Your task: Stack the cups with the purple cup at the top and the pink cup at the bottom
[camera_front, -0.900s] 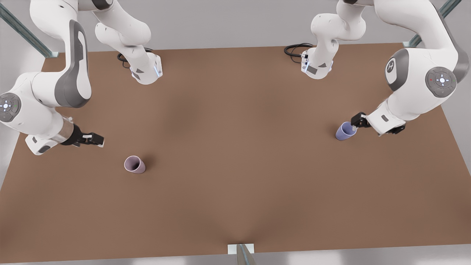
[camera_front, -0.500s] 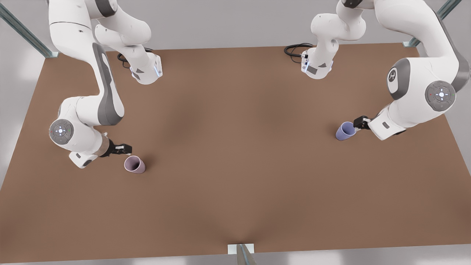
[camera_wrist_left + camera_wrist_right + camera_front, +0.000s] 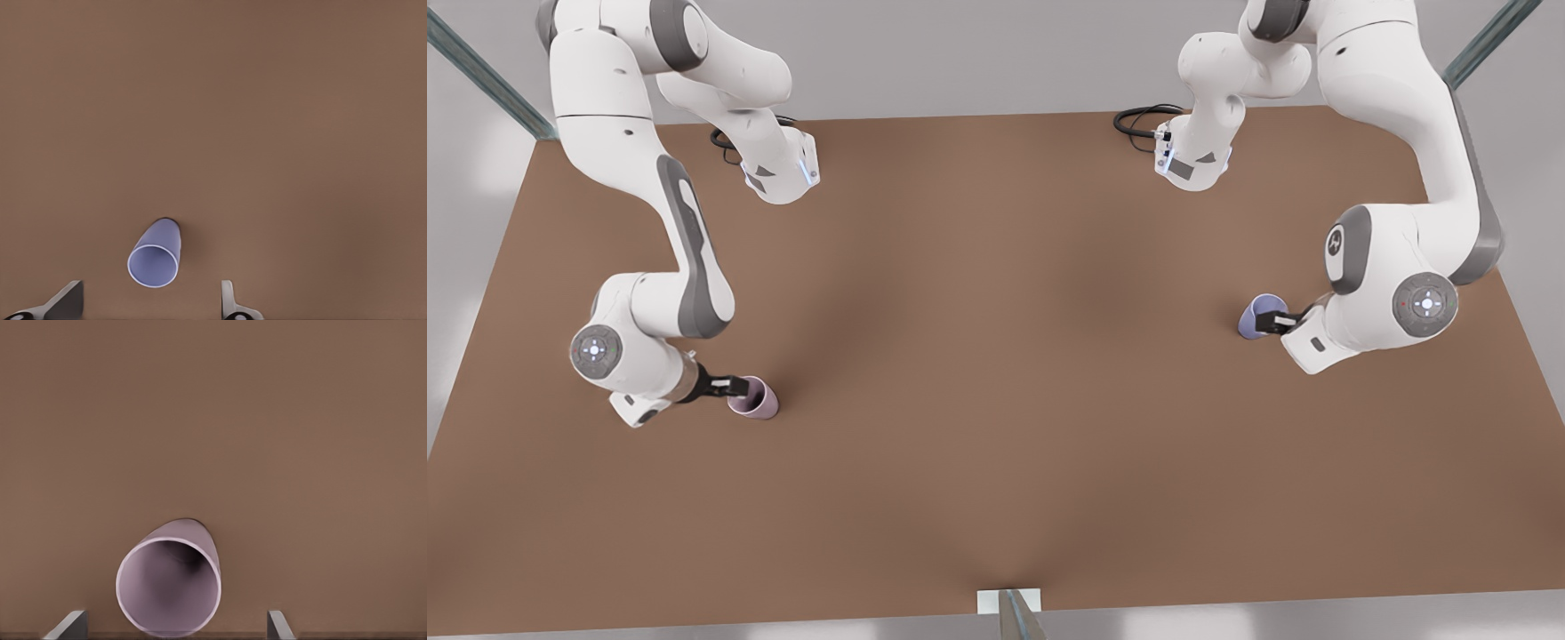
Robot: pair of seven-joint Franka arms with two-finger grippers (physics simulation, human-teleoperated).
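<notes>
Two Franka arms, each with its gripper at one cup on the brown table (image 3: 996,373).

The left gripper (image 3: 1279,322), fingers spread, hangs over the upright purple cup (image 3: 1254,316) at the front view's right. The right gripper (image 3: 734,388), also spread, reaches the rim of the upright pink cup (image 3: 758,402) at the front view's left. The cups stand well apart.

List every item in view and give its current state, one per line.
Pink cup: upright on the table, mouth open, not lifted.
Purple cup: upright on the table, mouth open, nothing stacked in it.
Right gripper: open, fingers either side of the pink cup's rim.
Left gripper: open, at the purple cup, fingers spread.
Table: brown, carries both cups far apart.
</notes>
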